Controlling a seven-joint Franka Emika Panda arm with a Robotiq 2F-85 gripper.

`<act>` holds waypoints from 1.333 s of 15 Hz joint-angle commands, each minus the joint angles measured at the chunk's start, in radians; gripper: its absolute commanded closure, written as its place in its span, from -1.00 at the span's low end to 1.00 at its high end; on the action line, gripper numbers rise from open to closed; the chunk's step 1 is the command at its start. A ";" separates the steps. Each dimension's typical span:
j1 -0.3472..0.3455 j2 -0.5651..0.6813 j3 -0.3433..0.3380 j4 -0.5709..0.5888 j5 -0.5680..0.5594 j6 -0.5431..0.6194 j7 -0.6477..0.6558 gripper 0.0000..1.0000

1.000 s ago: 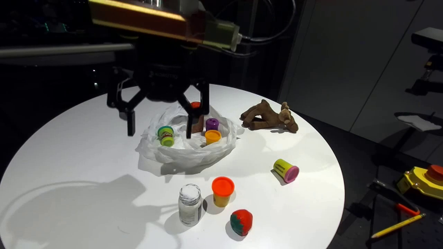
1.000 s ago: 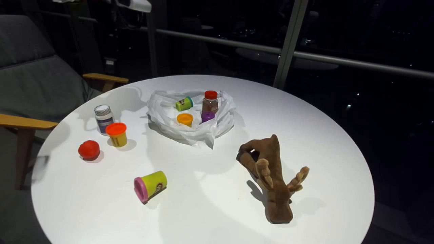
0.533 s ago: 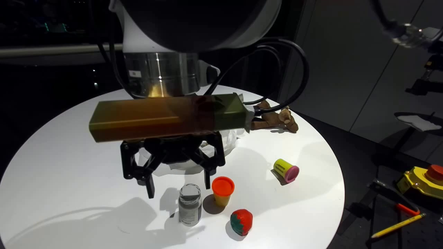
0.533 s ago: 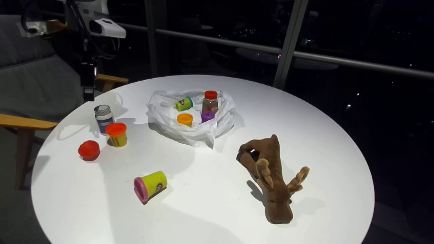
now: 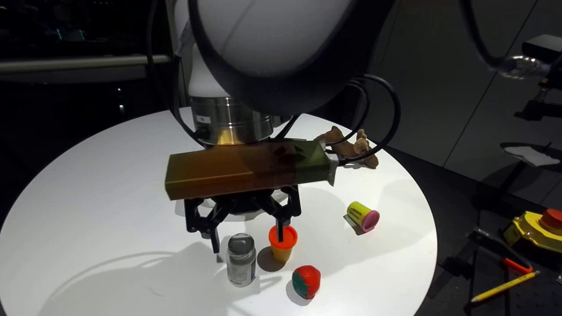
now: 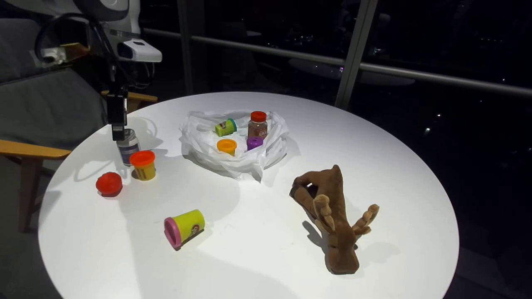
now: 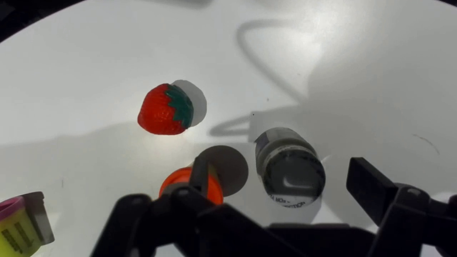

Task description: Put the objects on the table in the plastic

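Standing below end effector: jar

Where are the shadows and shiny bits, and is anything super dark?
In the wrist view, the strawberry casts a grey shadow, the jar has a curved shiny streak on top, and glare whitens the table; in an exterior view, a big shadow spreads over the table; in both exterior views, much of the background is nearly black.

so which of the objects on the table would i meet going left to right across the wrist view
Pink-lidded can → strawberry → jar. The orange-lidded can is left out: its span overlaps the strawberry's.
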 commanded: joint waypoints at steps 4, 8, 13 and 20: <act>-0.079 -0.016 0.020 -0.066 0.061 0.127 -0.067 -1.00; -0.113 -0.021 0.039 -0.074 0.130 0.156 -0.138 -1.00; -0.120 -0.024 0.054 -0.073 0.189 0.154 -0.206 -1.00; -0.108 -0.020 0.067 -0.072 0.207 0.152 -0.249 -0.50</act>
